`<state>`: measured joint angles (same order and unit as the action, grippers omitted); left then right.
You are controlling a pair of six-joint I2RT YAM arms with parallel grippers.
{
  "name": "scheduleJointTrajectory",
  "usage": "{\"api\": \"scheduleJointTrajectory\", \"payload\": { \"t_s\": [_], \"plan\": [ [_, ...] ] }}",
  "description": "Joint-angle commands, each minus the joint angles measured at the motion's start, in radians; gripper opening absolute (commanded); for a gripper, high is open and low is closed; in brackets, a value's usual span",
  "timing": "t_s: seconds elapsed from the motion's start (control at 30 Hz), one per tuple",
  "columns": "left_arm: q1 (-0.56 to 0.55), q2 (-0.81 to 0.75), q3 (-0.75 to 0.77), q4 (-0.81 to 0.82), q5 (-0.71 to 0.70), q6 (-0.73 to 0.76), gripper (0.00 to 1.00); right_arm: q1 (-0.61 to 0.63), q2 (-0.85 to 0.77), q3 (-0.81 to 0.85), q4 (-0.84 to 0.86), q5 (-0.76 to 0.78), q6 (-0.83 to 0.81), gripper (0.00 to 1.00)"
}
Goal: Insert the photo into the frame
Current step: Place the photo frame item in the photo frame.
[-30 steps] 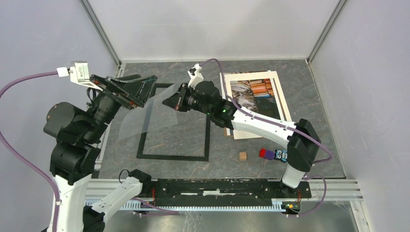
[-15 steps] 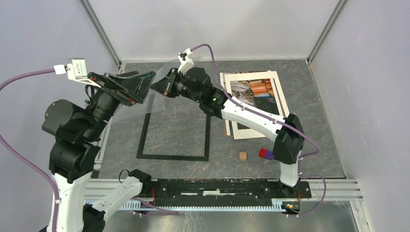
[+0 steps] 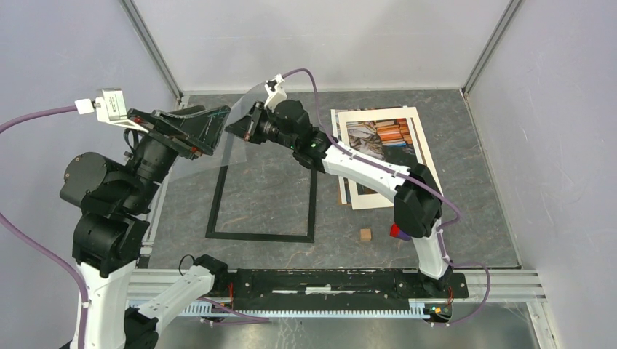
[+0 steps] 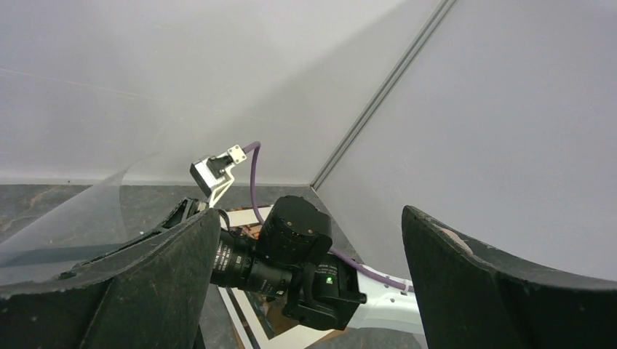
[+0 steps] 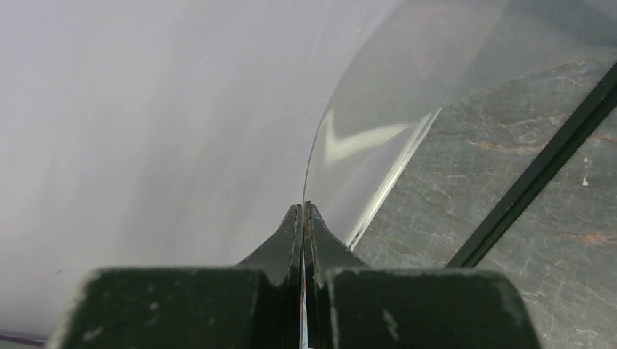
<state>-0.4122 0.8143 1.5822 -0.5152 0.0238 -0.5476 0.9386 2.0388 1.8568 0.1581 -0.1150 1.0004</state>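
From where I stand, the right gripper (image 3: 241, 128) has its fingers pressed together on one edge of a clear sheet (image 5: 385, 87), holding it in the air over the far left of the table (image 3: 480, 218), and the sheet curves visibly. The left gripper (image 3: 222, 129) hangs just beside it, fingers spread wide around nothing. The frame (image 3: 262, 237) lies flat below, left of centre. The photo (image 3: 382, 138) sits in its white mat (image 3: 420, 149) on the far right, apart from the frame. My worry is that thin one-edge pinch: the sheet could slip or swing into the left fingers, or drop and knock the frame askew.
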Motion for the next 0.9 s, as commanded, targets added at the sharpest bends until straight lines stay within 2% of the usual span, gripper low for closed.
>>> {"api": "scheduleJointTrajectory", "payload": {
  "t_s": [0.0,0.17,0.33,0.53,0.73,0.87],
  "plan": [
    [-0.002,-0.002,-0.036,0.054,-0.021,0.052,1.0,-0.01,-0.04,-0.137,0.173,-0.039,0.021,0.0],
    [-0.004,0.002,-0.116,0.104,-0.015,0.039,1.0,-0.011,-0.128,-0.442,0.373,-0.015,0.047,0.0],
    [-0.011,0.012,-0.197,0.148,-0.01,0.042,1.0,-0.012,-0.185,-0.622,0.436,-0.028,0.011,0.0],
    [-0.02,0.036,-0.302,0.214,-0.021,0.053,1.0,-0.012,-0.261,-0.875,0.564,0.063,0.025,0.0],
    [-0.024,0.081,-0.374,0.233,0.01,0.064,1.0,-0.017,-0.258,-0.993,0.678,0.081,0.074,0.0],
    [-0.024,0.09,-0.404,0.226,0.01,0.079,1.0,-0.018,-0.23,-1.005,0.68,0.083,0.079,0.0]
  ]
}}
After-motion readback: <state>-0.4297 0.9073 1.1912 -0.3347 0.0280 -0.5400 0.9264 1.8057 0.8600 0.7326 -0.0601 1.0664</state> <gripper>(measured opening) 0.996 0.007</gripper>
